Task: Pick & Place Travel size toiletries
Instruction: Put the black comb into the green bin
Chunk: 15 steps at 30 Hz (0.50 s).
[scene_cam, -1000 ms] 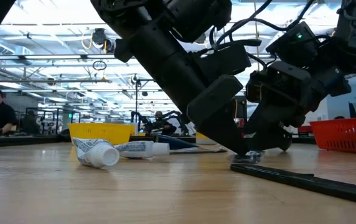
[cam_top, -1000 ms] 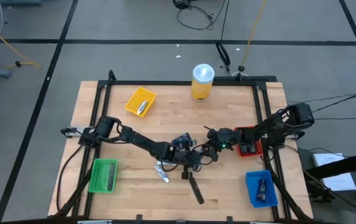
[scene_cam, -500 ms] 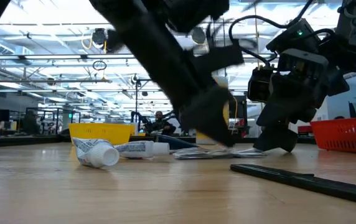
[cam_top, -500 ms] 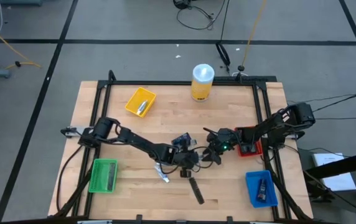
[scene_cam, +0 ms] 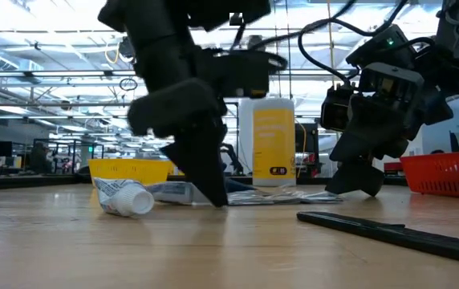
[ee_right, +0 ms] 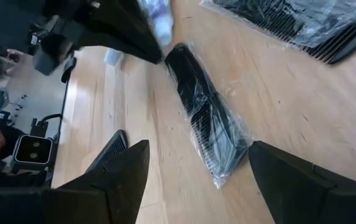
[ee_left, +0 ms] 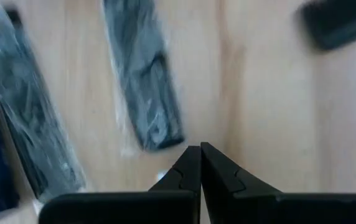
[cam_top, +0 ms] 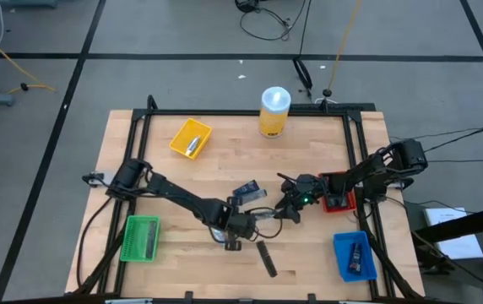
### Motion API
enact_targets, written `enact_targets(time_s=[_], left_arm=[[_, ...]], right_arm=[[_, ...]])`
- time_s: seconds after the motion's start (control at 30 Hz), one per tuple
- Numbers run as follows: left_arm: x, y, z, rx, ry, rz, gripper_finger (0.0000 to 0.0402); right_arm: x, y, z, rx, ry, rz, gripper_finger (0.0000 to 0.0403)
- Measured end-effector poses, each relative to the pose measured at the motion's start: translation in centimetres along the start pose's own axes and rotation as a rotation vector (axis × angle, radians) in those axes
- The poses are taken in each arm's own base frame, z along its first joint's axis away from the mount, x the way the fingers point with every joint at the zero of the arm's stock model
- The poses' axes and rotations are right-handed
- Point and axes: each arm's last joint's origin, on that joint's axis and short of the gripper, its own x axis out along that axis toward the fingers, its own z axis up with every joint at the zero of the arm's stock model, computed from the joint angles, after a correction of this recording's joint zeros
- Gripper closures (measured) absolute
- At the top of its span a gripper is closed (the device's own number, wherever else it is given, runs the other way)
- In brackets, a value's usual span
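Much of the middle of the light wooden table (cam_top: 182,173) is covered by the two dark arms, so the small items there show only in part. The left claw (cam_top: 232,243) is low over the boards near the table's middle, its fingers (ee_left: 190,168) pressed together on nothing; in the left wrist view, a black comb sealed in a clear wrapper (ee_left: 144,87) lies flat just ahead of the tips, its long axis running away from them, with a second wrapped black piece (ee_left: 32,134) alongside, blurred and cut off at the picture's edge. The right claw (cam_top: 285,209) hovers just beside the left, jaws spread wide and empty; in its own view the wrapped comb (ee_right: 208,118) lies between the fingers. A long black flat stick (cam_top: 265,257) lies bare on the boards nearby, slanting toward the near edge. In the low view a white crumpled tube (scene_cam: 123,196) rests on its side, cap end facing the camera; the things behind it are hard to make out
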Motion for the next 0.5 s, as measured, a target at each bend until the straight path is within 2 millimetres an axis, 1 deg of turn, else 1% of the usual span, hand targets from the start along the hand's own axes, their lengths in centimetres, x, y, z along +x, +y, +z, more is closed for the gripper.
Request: enact_targets(time_s=[0.13,0.27,0.5], left_arm=[[0.8,0.6,0.2,-0.020,-0.006,0.005,0.0399],[1.1,1.1,0.5,-0.022,-0.025,0.004,0.0396],[2.1,1.5,0.9,-0.015,-0.068,0.008,0.0396]], right_arm=[[0.0,0.0,0.0,-0.001,-0.001,0.001,0.0138],[0.0,-0.1,-0.1,0.003,0.009,-0.006,0.0138],[0.0,0.0,-0.1,0.001,0.022,0.007,0.0138]])
